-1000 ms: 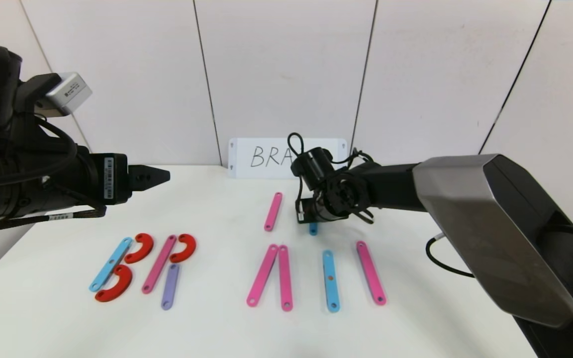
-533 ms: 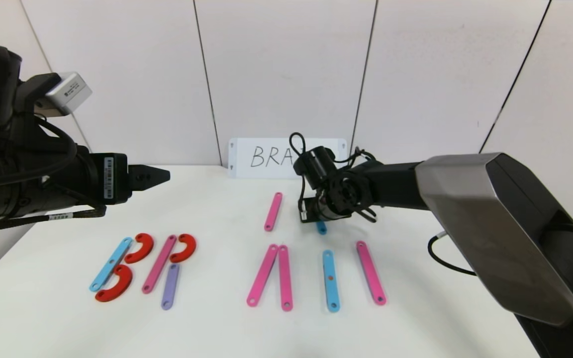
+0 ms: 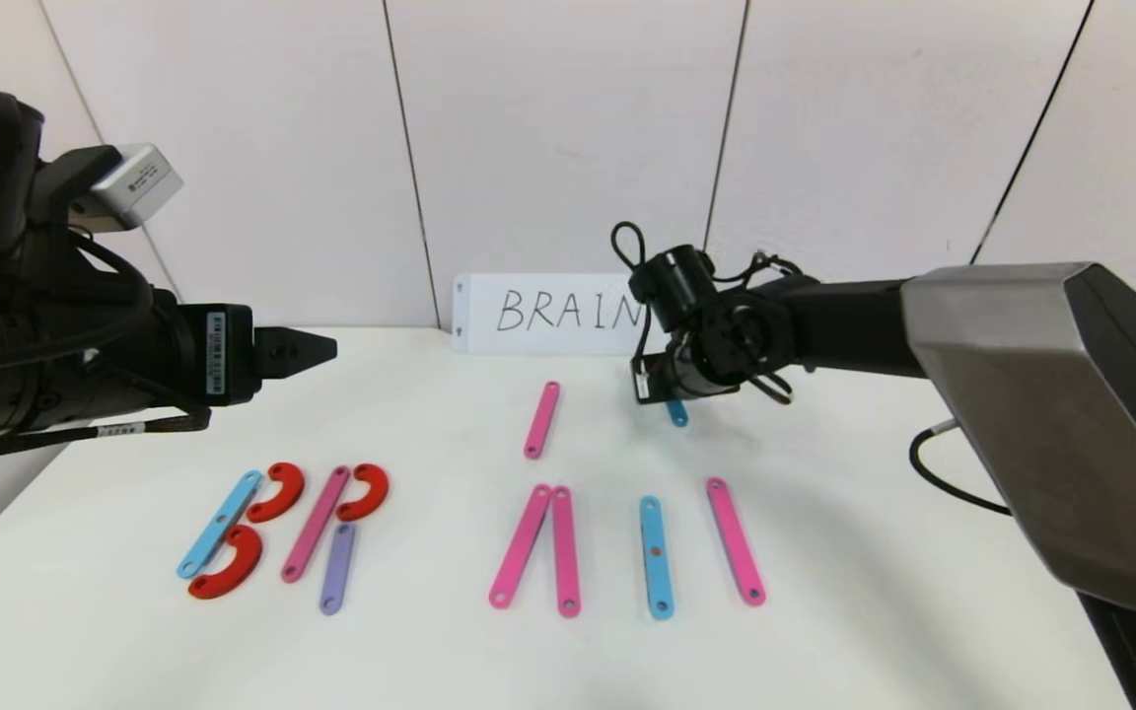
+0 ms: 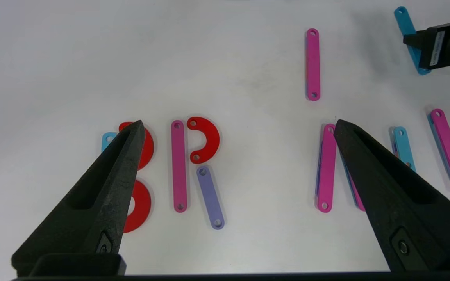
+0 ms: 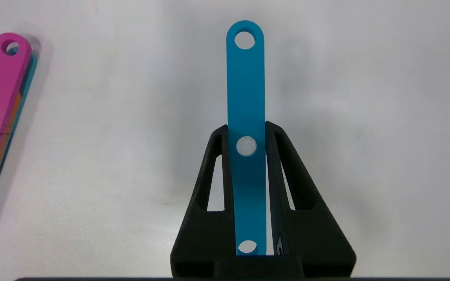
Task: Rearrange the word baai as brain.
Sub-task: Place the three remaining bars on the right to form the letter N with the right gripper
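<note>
Right wrist view: right gripper (image 5: 247, 134) clamped on light-blue strip (image 5: 246, 97), lifted above table (image 3: 824, 552) near card (image 3: 558, 313). Step: carrying piece for N. Next: lay it diagonally beside lone pink strip (image 3: 735, 540). Left gripper (image 4: 236, 128) wide, empty, parked above B.

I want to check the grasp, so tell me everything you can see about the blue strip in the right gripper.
The blue strip is a flat, bright blue bar with rounded ends, plastic by its look. It has a round hole at each end and a whitish spot at its middle. The right gripper is shut on it, a finger against each long edge, gripping from about the middle to the near end; the far half sticks out past the fingertips. In the head view it is lifted off the table, behind the laid-out letters and in front of the card.
</note>
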Tool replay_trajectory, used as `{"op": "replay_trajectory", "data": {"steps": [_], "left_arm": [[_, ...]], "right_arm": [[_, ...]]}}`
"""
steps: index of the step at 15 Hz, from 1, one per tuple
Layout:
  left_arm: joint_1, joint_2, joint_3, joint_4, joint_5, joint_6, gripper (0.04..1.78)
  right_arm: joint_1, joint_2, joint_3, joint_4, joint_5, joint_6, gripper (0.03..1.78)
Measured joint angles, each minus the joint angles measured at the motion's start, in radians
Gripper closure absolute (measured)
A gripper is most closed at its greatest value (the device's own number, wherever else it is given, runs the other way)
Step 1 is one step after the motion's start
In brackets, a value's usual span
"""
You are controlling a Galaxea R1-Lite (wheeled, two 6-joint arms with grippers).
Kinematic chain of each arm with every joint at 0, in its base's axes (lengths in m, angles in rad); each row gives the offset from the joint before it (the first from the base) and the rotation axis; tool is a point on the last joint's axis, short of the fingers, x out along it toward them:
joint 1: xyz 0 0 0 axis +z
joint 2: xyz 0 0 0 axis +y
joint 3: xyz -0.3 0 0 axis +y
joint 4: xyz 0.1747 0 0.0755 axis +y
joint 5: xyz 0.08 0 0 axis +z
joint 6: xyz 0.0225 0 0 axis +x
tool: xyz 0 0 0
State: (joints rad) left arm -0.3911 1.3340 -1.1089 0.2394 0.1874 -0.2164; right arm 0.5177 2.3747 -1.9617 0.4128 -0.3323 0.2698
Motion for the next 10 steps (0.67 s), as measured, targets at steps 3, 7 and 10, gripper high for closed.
{"op": "replay_trajectory", "data": {"steps": [3, 7, 10], "left_arm": [[0.0, 0.001, 0.0, 0.0, 0.0, 0.0, 0.13], [0.0, 0.002, 0.0, 0.0, 0.0, 0.0, 0.13], [-0.001, 0.006, 0.0, 0.0, 0.0, 0.0, 0.13]], "right_arm": [[-0.02, -0.066, 0.001, 0.084, 0.0, -0.014, 1.54], [-0.051, -0.172, 0.062, 0.269, 0.0, -0.014, 1.54], [-0.057, -0.267, 0.195, 0.284, 0.004, -0.014, 1.54]]}}
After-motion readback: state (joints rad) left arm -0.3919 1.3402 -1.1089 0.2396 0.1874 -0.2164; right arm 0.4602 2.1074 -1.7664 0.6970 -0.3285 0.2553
